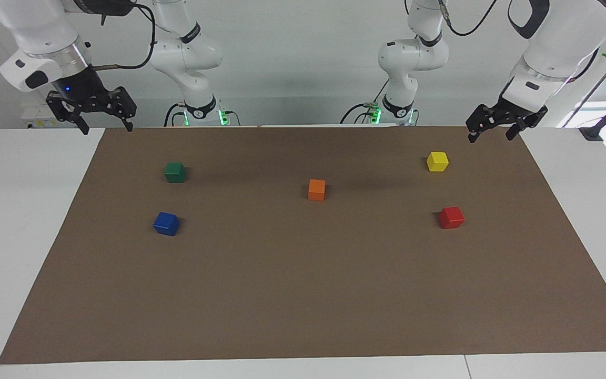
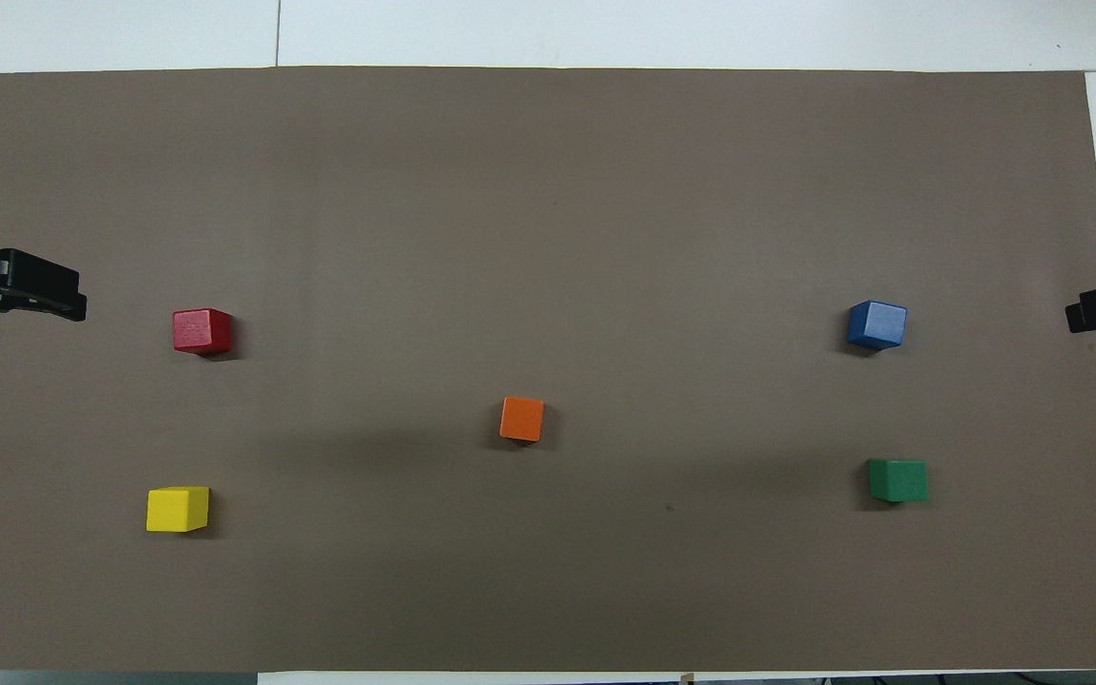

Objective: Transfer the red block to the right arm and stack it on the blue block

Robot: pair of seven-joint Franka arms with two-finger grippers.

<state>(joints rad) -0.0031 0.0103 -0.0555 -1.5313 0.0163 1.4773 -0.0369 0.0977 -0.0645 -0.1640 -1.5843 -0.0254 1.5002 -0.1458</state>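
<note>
red block [image 1: 451, 217] sits flat on the brown mat [image 1: 303, 295] at the left arm's end, farther from the robots than the yellow block [image 1: 437, 161], well apart from everything, nothing touching it. blue block [image 1: 166, 223] is at the right arm's end, farther out than the green block [image 1: 175, 172]; orange block [image 1: 316, 189] is in the middle between the 2 ends.

left gripper [image 1: 492, 132] hangs raised at the mat's left end, level with the red block, fingers spread, holding nothing. right gripper [image 1: 105, 125] hangs at its own end, level with the blue block, fingers spread too, empty, waiting.

i judge nothing is started; step in hand is the left arm's pick. i'd bring the left gripper inward over the red block, line the fingers square to 2 flat faces, since the cube looks slightly turned, and come straight down. i'd grip low or off to one side so the right gripper has bare faces to take at the handover, probably over the orange block's area.
</note>
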